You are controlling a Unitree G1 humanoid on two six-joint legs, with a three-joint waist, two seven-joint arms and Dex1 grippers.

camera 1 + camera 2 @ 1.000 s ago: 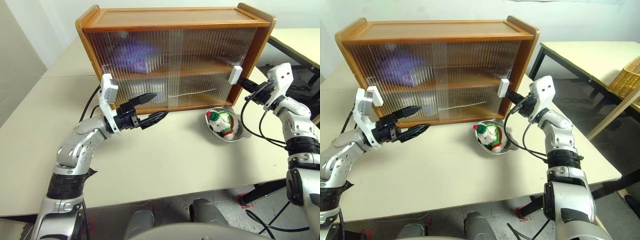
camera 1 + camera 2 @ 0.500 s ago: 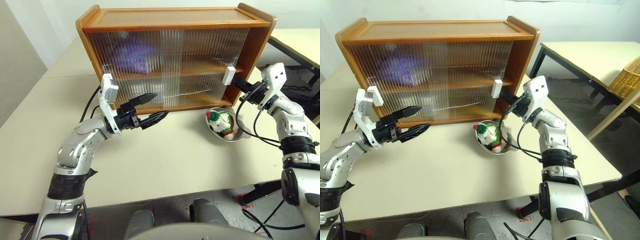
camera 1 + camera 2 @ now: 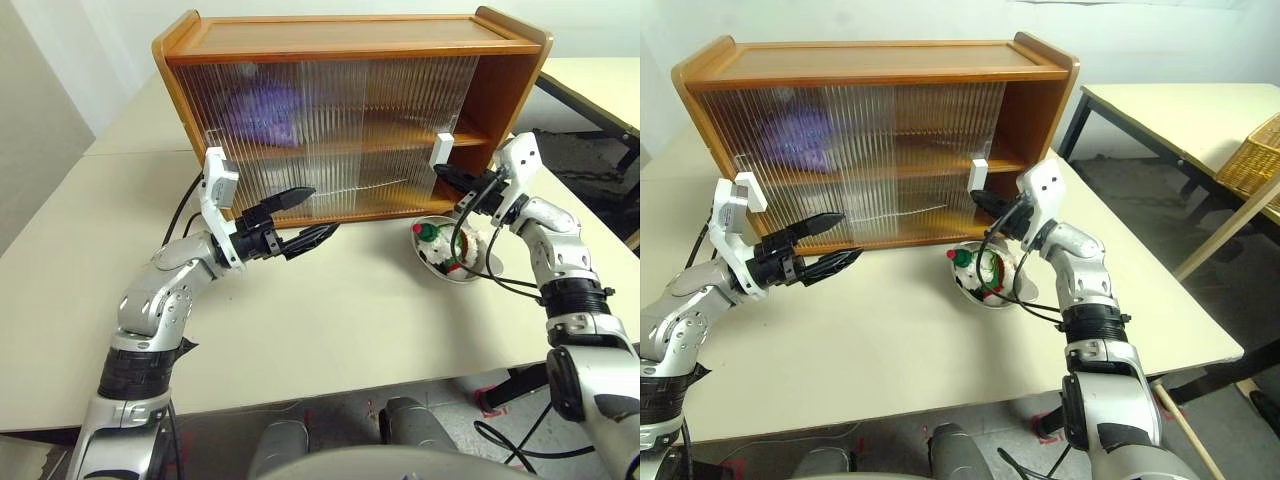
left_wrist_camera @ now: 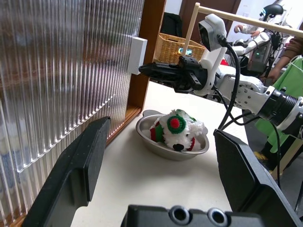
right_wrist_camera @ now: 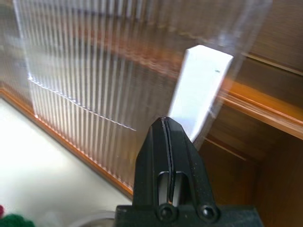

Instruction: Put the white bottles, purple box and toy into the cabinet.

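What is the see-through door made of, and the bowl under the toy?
The sliding door looks like clear ribbed plastic or glass: the shelf shows blurred through its ridges. The bowl looks like shiny metal: silver-grey with bright reflections. The toy looks like fluffy plush.

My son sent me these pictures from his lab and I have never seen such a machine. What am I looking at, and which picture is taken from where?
This is a humanoid robot with two arms. Two pictures come from cameras on its head, looking down over its arms; the other two come from a camera on each wrist.

On the pale table stands a wooden cabinet with ribbed clear sliding doors. The purple box shows through them on the upper shelf. Beside the cabinet a metal bowl holds the toy.

The left end effector hovers open before the doors, holding nothing. The right end effector is shut, its tip at the small white handle of the right door, which stands partly slid aside. A person shows in the background of the left wrist picture.
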